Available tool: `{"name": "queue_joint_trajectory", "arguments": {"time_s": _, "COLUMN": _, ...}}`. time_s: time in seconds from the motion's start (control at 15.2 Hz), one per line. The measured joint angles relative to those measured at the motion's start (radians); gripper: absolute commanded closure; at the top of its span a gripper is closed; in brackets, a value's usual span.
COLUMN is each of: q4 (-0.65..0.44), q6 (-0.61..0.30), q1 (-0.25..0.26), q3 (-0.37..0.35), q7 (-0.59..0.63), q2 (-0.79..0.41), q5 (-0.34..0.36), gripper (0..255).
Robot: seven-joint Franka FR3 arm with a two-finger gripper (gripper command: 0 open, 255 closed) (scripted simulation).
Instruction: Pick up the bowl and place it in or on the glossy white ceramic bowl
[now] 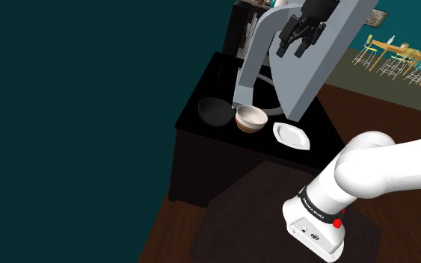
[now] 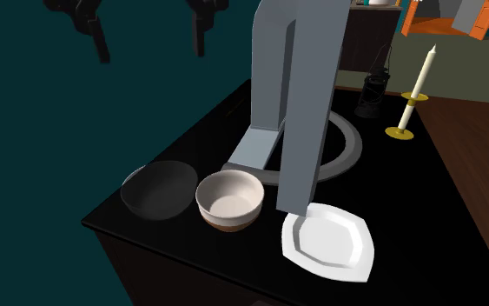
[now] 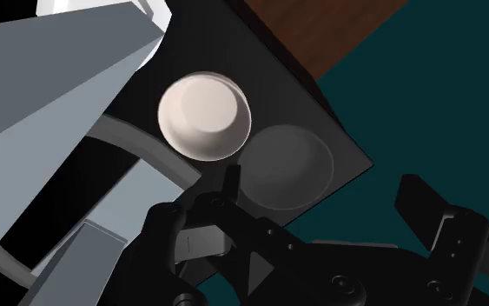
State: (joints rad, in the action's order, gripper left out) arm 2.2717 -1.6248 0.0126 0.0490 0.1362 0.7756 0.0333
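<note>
On the black table (image 2: 425,200) a dark grey bowl (image 2: 157,189) stands right beside a cream-white bowl (image 2: 229,199) with a brown foot. The shoulder view has the dark bowl (image 1: 216,112) to the left of the cream bowl (image 1: 250,118). My gripper (image 1: 294,51) hangs high above the table, well over the bowls, open and holding nothing. In the second exterior view its gripper (image 2: 151,52) fingers hang down from the top edge, far apart. From the wrist, the gripper (image 3: 325,196) looks down on the dark bowl (image 3: 286,165) and the cream bowl (image 3: 205,115).
A tall grey slab-like structure (image 2: 299,96) rises from a grey ring (image 2: 348,148) mid-table, close behind the bowls. A white plate (image 2: 327,241) lies beside the cream bowl. A candle (image 2: 416,87) and a dark lantern (image 2: 371,91) stand at the back. The table's corner is near the dark bowl.
</note>
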Motion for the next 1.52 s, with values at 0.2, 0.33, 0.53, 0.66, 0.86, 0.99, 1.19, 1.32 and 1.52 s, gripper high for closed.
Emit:
{"name": "queue_joint_trajectory", "arguments": {"time_s": 0.2, "q4": 0.032, "q6": -0.034, "q1": 0.001, "q3": 0.000, "q7": -0.006, "q2": -0.009, "q5": 0.007, "gripper": 0}}
{"name": "queue_joint_trajectory", "arguments": {"time_s": 0.33, "q4": 0.084, "q6": -0.090, "q1": 0.001, "q3": 0.001, "q7": -0.015, "q2": -0.022, "q5": 0.019, "gripper": 0}}
{"name": "queue_joint_trajectory", "arguments": {"time_s": 0.53, "q4": 0.147, "q6": -0.176, "q1": 0.001, "q3": 0.005, "q7": -0.031, "q2": -0.060, "q5": 0.039, "gripper": 0}}
{"name": "queue_joint_trajectory", "arguments": {"time_s": 0.66, "q4": 0.192, "q6": -0.241, "q1": -0.001, "q3": 0.010, "q7": -0.041, "q2": -0.090, "q5": 0.055, "gripper": 0}}
{"name": "queue_joint_trajectory", "arguments": {"time_s": 0.86, "q4": 0.242, "q6": -0.336, "q1": -0.006, "q3": 0.019, "q7": -0.057, "q2": -0.149, "q5": 0.081, "gripper": 0}}
{"name": "queue_joint_trajectory", "arguments": {"time_s": 0.99, "q4": 0.266, "q6": -0.401, "q1": -0.004, "q3": 0.015, "q7": -0.055, "q2": -0.199, "q5": 0.093, "gripper": 0}}
{"name": "queue_joint_trajectory", "arguments": {"time_s": 1.19, "q4": 0.310, "q6": -0.499, "q1": -0.009, "q3": 0.016, "q7": -0.059, "q2": -0.268, "q5": 0.120, "gripper": 0}}
{"name": "queue_joint_trajectory", "arguments": {"time_s": 1.32, "q4": 0.317, "q6": -0.568, "q1": -0.019, "q3": 0.026, "q7": -0.069, "q2": -0.337, "q5": 0.143, "gripper": 0}}
{"name": "queue_joint_trajectory", "arguments": {"time_s": 1.52, "q4": 0.332, "q6": -0.674, "q1": -0.027, "q3": 0.026, "q7": -0.062, "q2": -0.443, "q5": 0.177, "gripper": 0}}
